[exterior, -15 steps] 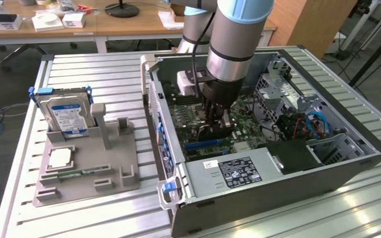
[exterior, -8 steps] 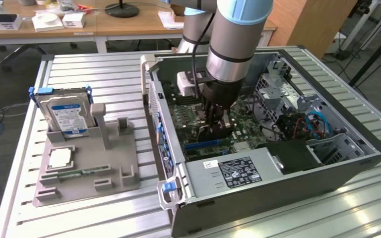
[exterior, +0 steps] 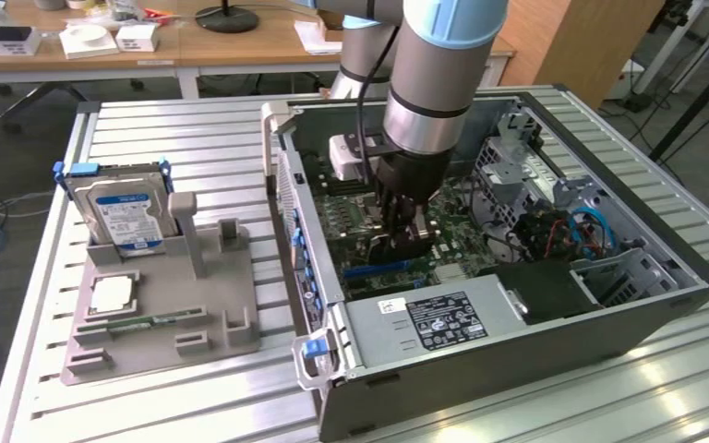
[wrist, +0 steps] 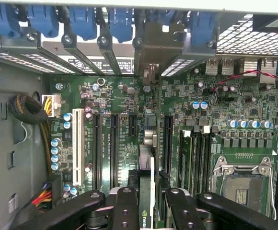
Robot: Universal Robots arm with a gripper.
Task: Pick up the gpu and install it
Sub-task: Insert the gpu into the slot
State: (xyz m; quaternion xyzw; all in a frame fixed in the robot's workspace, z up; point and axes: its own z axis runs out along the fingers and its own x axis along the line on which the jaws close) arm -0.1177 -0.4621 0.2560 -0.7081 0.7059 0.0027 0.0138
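Jaws pinching the gpu (wrist: 147, 191) edge-on, low inside the open case (exterior: 656, 318), just above the expansion slots (wrist: 114, 143); we judge it mid-install, not seated; seating calls for card edge square over its slot; parts tray (exterior: 225, 337) on desk (exterior: 158, 138) holds the hard drive (exterior: 118, 210).

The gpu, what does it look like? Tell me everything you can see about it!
The gpu shows edge-on and very slim: a dark board with a pale strip along its edge and a small green logo. It stands upright over the green motherboard, lined up with the long black slots. The gripper clamps it, a finger on each side. Whether it sits in a slot yet can't be told.
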